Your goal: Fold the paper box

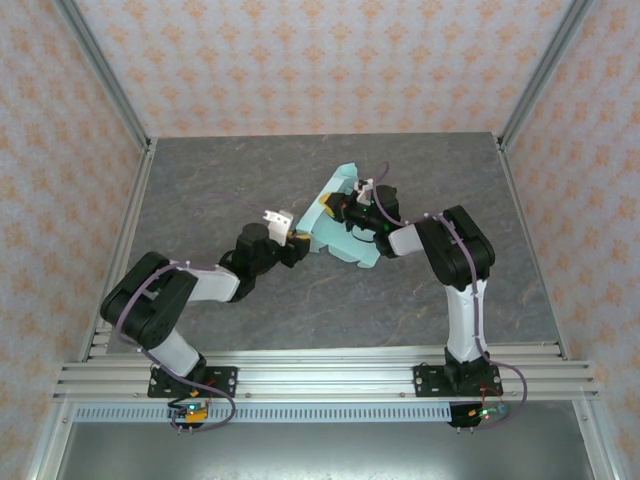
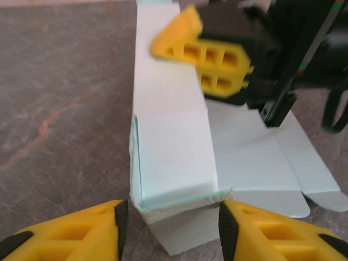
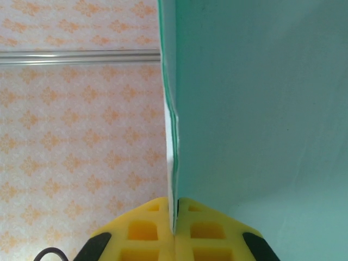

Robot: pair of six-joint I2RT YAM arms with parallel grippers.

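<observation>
R hand (image 3: 174, 217) clenched on paper box (image 2: 171, 147) wall; L hand (image 2: 172, 220) released, straddling its left end: close gently, square to crease.

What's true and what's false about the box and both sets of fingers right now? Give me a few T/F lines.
1. The right gripper has its fingers shut on an edge of the paper box. True.
2. The left gripper is clamped shut on the box. False: its fingers stand open, one on each side of the box's near end.
3. The box lies as a completely flat sheet. False: one long panel is folded up, while other flaps lie flat on the table.
4. The box sits near the middle of the table, between the two arms. True.
</observation>
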